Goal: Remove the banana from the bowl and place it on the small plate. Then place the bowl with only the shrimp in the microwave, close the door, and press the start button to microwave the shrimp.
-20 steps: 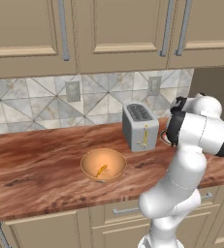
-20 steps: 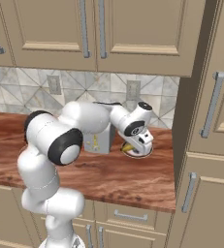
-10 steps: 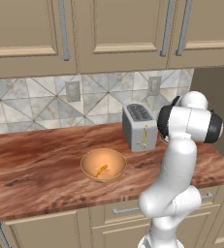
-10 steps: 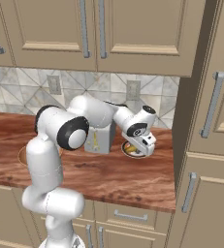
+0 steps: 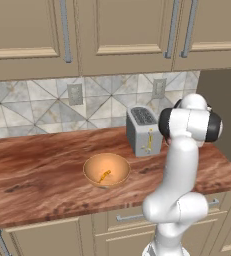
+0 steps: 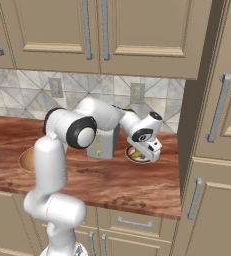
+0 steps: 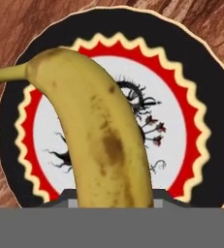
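Hand view: the banana [image 7: 99, 135] is yellow with brown speckles and a greenish stem tip, rising from the bottom edge between the end effector's jaws, which pinch it; its lower end is cut off. It hangs over the small plate [image 7: 200, 121], black-rimmed with a red zigzag ring and a white centre bearing a dark drawing, partly hidden by the fruit. In the right base view the end effector [image 6: 143, 151] sits low over the plate beside the toaster [image 6: 103, 142]. Left base view shows the bowl [image 5: 106, 169] on the counter [image 5: 32, 170], holding the tiny shrimp [image 5: 104, 175].
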Robot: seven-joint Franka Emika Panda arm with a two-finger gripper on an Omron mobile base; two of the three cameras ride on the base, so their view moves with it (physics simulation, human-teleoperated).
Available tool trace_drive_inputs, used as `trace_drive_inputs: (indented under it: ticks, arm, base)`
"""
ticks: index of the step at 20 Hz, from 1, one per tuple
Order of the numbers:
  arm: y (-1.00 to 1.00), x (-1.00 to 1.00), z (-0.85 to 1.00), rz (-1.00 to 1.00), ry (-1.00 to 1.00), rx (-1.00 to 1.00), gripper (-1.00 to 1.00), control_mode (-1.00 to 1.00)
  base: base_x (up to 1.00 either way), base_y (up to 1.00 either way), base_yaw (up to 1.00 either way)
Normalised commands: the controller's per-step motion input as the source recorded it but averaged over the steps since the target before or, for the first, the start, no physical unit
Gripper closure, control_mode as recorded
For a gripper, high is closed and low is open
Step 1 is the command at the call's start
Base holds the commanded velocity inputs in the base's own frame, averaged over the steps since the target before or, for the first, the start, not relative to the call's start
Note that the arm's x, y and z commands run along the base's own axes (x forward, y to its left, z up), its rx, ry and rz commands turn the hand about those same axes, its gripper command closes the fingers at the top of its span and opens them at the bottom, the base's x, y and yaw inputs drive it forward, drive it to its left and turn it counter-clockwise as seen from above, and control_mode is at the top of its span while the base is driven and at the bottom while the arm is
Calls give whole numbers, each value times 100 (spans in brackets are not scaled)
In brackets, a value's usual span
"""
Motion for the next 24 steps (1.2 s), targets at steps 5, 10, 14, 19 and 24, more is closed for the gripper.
trace_drive_inputs:
  ticks: [5, 10, 14, 19, 24]
  arm:
    - [0, 27, -15, 2, 0, 0, 100, -100]
    - [0, 11, -11, 2, 0, 0, -100, -100]
    - [3, 0, -2, 0, 0, 0, -100, -100]
    - [2, -12, 16, 0, 1, -2, -100, -100]
    - [0, -78, 84, 0, -7, -6, -100, -100]
  base:
    - [0, 0, 0]
    - [0, 0, 0]
    - [0, 0, 0]
    - [0, 0, 0]
    - [0, 0, 0]
